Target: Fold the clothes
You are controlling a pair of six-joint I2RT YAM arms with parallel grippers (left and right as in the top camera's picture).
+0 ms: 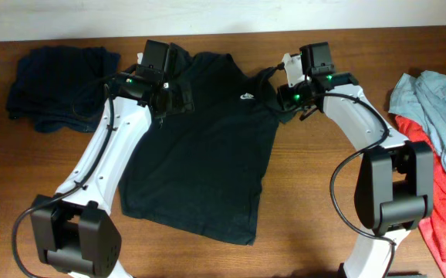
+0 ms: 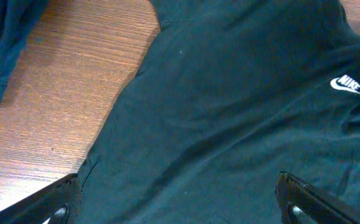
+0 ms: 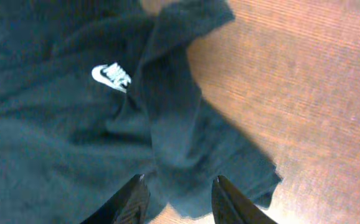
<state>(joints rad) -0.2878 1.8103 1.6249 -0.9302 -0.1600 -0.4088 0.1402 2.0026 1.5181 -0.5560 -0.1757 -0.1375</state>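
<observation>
Black T-shirt flat, logo up, one sleeve bunched. Left gripper spread wide; right gripper parted above sleeve.

**Dark cloth on brown wood**

Black T-shirt, plain but for a small white logo. Plain navy garment. Pale grey-blue garment; bright red garment. Table warm brown, streaked with grain. Arms white and black.
</observation>
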